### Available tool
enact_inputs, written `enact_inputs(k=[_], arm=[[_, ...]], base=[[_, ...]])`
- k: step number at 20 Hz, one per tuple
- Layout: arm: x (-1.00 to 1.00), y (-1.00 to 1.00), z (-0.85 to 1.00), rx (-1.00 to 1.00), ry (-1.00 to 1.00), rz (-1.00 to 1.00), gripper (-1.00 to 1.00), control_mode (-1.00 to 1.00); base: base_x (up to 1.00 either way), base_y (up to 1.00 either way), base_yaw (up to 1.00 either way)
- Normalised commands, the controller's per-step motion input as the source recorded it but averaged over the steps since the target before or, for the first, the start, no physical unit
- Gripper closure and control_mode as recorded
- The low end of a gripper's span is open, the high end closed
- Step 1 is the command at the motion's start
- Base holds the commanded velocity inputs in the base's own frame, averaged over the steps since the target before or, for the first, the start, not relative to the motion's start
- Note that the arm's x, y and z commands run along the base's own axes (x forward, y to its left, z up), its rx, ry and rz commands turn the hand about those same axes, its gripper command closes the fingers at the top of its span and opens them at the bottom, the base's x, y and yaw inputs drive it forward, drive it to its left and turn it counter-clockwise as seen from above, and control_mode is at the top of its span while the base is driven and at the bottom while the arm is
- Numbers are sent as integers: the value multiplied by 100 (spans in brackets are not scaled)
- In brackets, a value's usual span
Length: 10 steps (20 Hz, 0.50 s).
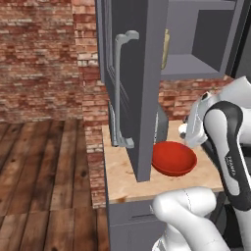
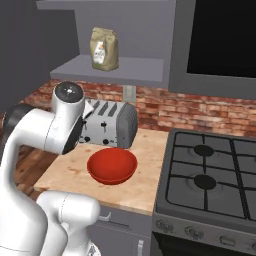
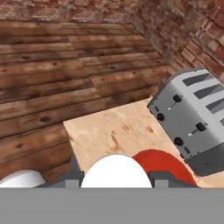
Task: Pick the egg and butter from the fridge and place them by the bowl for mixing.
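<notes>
The egg [image 3: 116, 171] sits pinched in the gripper [image 3: 116, 181]. The arm bends above the counter [image 2: 145, 172], holding it high up, short of the red bowl [image 2: 112, 166].

White Panda arm [image 2: 35, 150] rises from the base, elbow bent high, forearm folded back toward the body. In the hand view the gripper [image 3: 116, 181] has its fingers [image 3: 72, 178] closed on a white egg [image 3: 116, 173].

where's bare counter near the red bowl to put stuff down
Free: the wooden counter between the red bowl and the counter's left edge, and the strip between bowl and stove. Crowded: behind the bowl, where the silver toaster stands close. The claw holds the egg high up, short of the bowl.
</notes>
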Motion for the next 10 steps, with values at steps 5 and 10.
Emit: enact_inputs(k=[5,10], arm=[[7,39,-37,-14,0,0,100,-100],[15,16,-38,-6,0,12,100,-100]], base=[[0,0,0],[0,0,0]])
